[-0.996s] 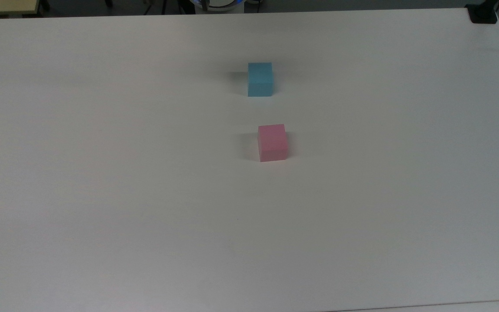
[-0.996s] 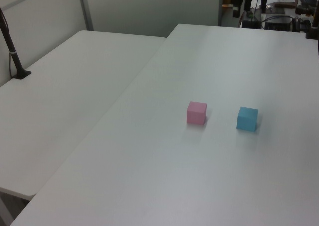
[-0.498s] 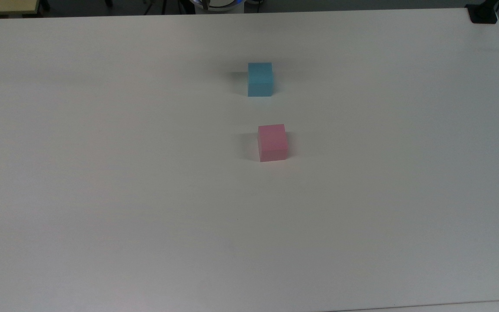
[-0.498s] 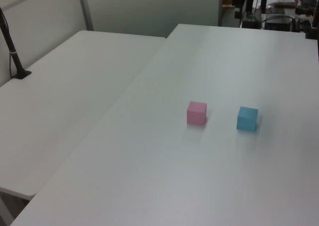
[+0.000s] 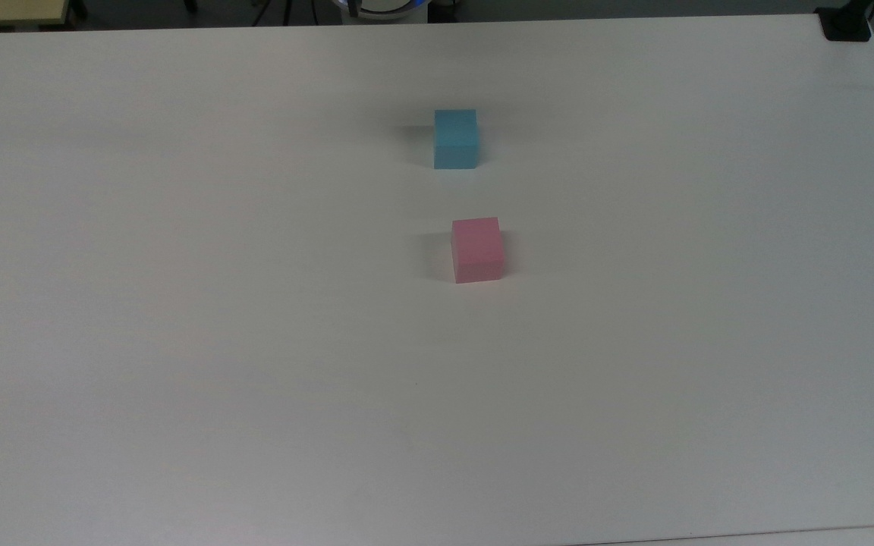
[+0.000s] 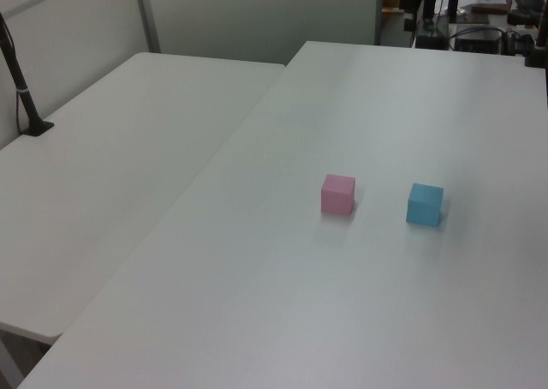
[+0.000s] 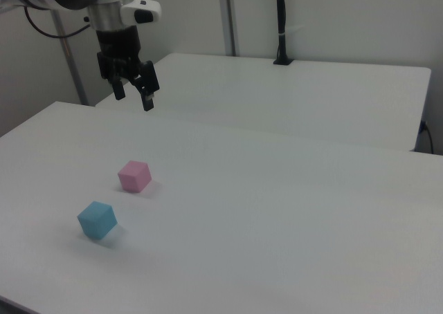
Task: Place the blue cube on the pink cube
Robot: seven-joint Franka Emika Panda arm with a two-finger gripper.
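The blue cube (image 5: 455, 138) (image 6: 425, 204) (image 7: 97, 219) rests on the white table (image 5: 179, 341). A short gap away sits the pink cube (image 5: 476, 249) (image 6: 338, 194) (image 7: 134, 175), also flat on the table. In the right view my gripper (image 7: 133, 97) hangs high in the air at the upper left, well above both cubes. Its two black fingers (image 7: 148, 101) are spread apart, open, with nothing between them.
A second white table (image 6: 111, 166) (image 7: 297, 93) adjoins this one. A black pole on a clamp (image 6: 21, 93) (image 7: 280, 23) stands on it. Another black clamp (image 5: 845, 23) sits at the table's far right corner in the top view.
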